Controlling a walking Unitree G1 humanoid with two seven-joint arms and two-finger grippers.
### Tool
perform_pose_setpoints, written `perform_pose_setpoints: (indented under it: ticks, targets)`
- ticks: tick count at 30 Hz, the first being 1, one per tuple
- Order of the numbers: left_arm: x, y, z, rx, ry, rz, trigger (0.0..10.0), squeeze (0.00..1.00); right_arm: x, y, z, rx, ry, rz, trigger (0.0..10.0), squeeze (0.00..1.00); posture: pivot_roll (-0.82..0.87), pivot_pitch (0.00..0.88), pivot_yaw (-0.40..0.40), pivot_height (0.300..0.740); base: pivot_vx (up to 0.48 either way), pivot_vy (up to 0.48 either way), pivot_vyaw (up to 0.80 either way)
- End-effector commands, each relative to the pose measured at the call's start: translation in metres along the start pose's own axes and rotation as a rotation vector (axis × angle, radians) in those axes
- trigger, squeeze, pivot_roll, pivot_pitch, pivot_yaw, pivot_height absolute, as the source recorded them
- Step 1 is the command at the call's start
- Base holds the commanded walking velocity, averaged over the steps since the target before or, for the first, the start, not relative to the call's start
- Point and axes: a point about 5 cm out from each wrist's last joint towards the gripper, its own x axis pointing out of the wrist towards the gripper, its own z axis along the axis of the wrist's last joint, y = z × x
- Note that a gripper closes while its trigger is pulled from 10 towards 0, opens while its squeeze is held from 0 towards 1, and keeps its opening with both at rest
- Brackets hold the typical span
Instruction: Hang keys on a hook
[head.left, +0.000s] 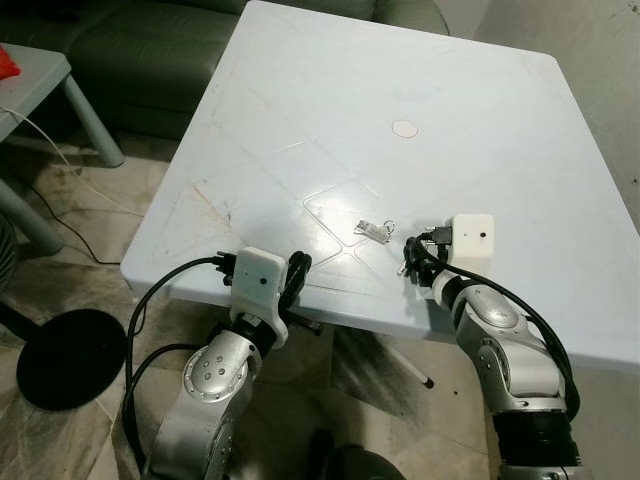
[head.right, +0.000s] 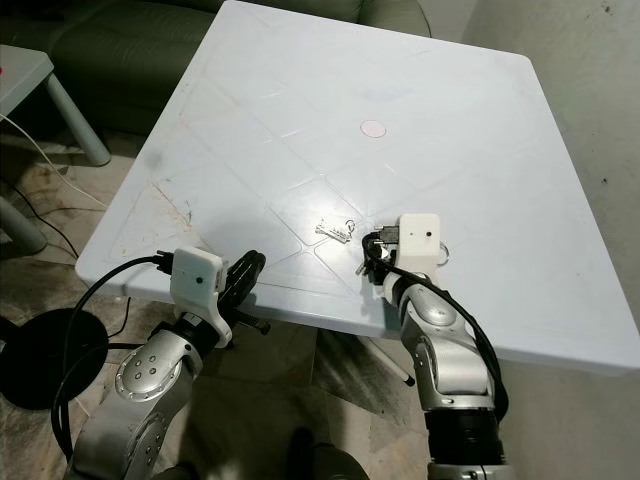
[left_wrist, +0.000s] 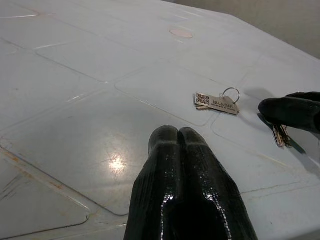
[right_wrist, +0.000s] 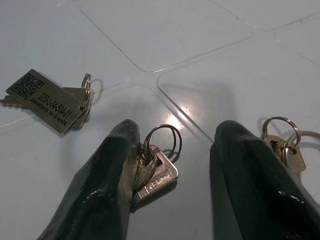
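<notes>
Far left: the corner of a grey side table (head.left: 45, 75) and a white cable (head.left: 60, 150) on the tiled floor; a black round base (head.left: 70, 358) sits on the floor at near left. A dark sofa (head.left: 150, 60) stands beyond the far-left edge of the white plastic table (head.left: 400, 80).

Left gripper (left_wrist: 178, 134): held at the near-left edge of the table, its two black fingers pressed together with no gap, holding nothing.

Centre: a tagged key set (right_wrist: 50, 100), a flat metal tag with a printed code on a split ring, lies flat on the table top, to the right of and slightly beyond the left gripper, and just to the left of the right gripper.

Right gripper (right_wrist: 175, 145): resting low over the near part of the table, fingers spread apart. A silver key with ring (right_wrist: 157, 172) lies on the table touching the inner side of one finger (right_wrist: 107, 175); a brass key with rings (right_wrist: 287, 150) lies just outside the other finger (right_wrist: 255, 180). Neither is clamped.

Far centre: a small round plug (head.left: 405, 128) marks the table's middle.
</notes>
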Motion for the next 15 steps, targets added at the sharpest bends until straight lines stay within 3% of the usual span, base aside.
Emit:
perform_pose_setpoints:
  ticks: [1, 4, 5, 6, 7, 15]
  targets:
    - [-0.0003, -0.0018, -0.0017, -0.006, 0.008, -0.003, 10.0, 0.0, -0.0031, -0.0058, -0.0068, -0.006, 0.028, -0.03, 10.0, 0.0, 0.0, 0.244, -0.104, 0.74, 0.0, 0.0, 0.0]
    - [0.0, -0.0013, -0.0017, -0.006, 0.008, -0.002, 10.0, 0.0, -0.0034, -0.0059, -0.0064, -0.006, 0.026, -0.028, 9.7, 0.0, 0.0, 0.244, -0.104, 0.74, 0.0, 0.0, 0.0]
    - [0.0, -0.0014, -0.0017, -0.005, 0.008, -0.002, 10.0, 0.0, -0.0034, -0.0061, -0.0065, -0.008, 0.025, -0.029, 3.8, 0.0, 0.0, 0.244, -0.105, 0.74, 0.0, 0.0, 0.0]
    - [0.0002, -0.0014, -0.0016, -0.005, 0.007, -0.002, 10.0, 0.0, -0.0033, -0.0064, -0.0064, -0.008, 0.022, -0.03, 0.9, 0.0, 0.0, 0.243, -0.105, 0.74, 0.0, 0.0, 0.0]
    - [0.0003, -0.0013, -0.0015, -0.004, 0.007, -0.001, 10.0, 0.0, -0.0036, -0.0065, -0.0063, -0.003, 0.019, -0.029, 0.0, 0.0, 0.0, 0.243, -0.105, 0.74, 0.0, 0.0, 0.0]
    - [0.0001, -0.0006, -0.0019, -0.007, 0.007, 0.004, 10.0, 0.0, -0.0044, -0.0044, -0.004, -0.009, 0.001, -0.015, 0.0, 0.0, 0.0, 0.243, -0.107, 0.74, 0.0, 0.0, 0.0]
